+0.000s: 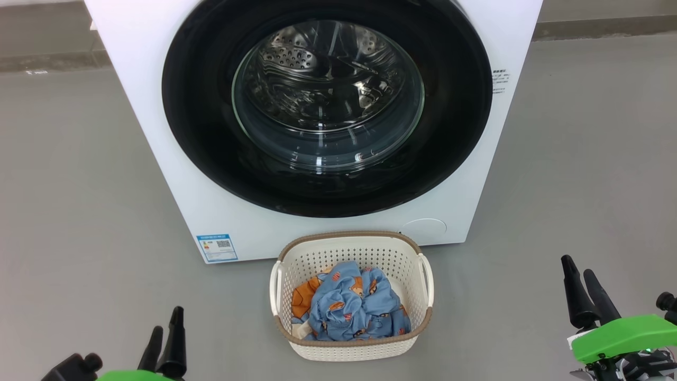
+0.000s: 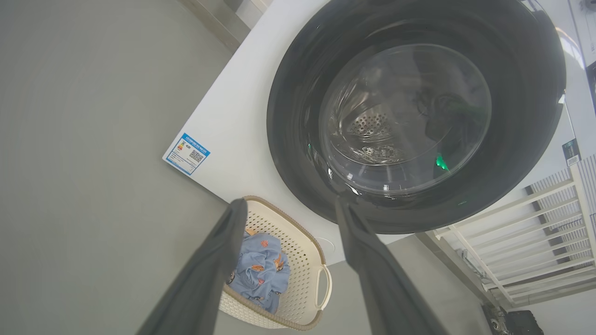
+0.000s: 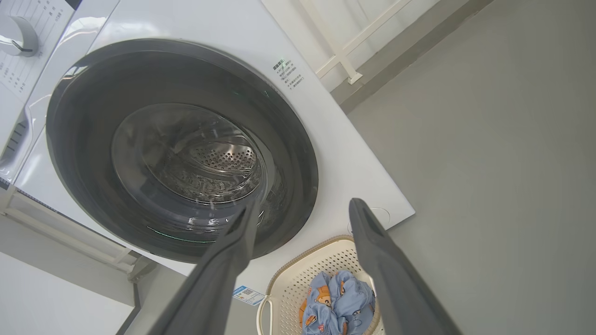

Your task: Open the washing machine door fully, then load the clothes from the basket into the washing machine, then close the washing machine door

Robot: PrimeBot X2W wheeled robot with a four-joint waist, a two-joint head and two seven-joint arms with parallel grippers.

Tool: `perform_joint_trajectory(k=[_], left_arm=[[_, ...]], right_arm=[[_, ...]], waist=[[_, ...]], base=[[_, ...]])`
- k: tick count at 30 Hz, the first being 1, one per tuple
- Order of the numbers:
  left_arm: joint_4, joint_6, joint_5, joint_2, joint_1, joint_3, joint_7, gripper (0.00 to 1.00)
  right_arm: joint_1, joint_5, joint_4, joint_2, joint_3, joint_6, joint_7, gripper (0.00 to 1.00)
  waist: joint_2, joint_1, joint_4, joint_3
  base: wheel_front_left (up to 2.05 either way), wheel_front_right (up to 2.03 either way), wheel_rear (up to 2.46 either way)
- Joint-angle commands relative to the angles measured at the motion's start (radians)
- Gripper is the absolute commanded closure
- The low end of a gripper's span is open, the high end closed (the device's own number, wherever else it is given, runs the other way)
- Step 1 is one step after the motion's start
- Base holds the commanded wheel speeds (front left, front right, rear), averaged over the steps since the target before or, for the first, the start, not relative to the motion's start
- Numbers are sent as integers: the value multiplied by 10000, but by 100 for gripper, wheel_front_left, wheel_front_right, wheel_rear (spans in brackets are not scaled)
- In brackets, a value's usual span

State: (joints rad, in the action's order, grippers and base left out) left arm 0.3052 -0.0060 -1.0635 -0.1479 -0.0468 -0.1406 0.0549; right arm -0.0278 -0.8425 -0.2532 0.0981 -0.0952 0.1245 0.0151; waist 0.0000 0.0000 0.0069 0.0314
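From the head, looks forward and down, near, onto the washing machine and the basket before it. From each wrist, low and tilted, looks forward and somewhat down at the same door and basket.

White washer, black door, grey floor.
The basket was cream, perforated, with a brown rim; the clothes were light blue with orange bears, plus an orange piece; the sticker was blue.
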Motion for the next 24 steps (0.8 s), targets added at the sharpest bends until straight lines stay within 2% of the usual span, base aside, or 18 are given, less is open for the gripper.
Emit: perform_joint_trajectory(k=[1,15,24], left_arm=[[-156,98,299,-261,-534,70,151,0],[-134,690,2037,-599,-595,-590,564,0],[-16,915,2913,-714,-623,-973,828,0]], right_arm=[[-179,352,327,212,138,30,89,0],[-111,2355,538,284,214,36,136,0],[12,3512,668,221,289,41,111,0]], waist=[[0,0,-3,5],[0,0,-14,57],[0,0,33,117]], base=[[0,0,0],[0,0,0],[0,0,0]])
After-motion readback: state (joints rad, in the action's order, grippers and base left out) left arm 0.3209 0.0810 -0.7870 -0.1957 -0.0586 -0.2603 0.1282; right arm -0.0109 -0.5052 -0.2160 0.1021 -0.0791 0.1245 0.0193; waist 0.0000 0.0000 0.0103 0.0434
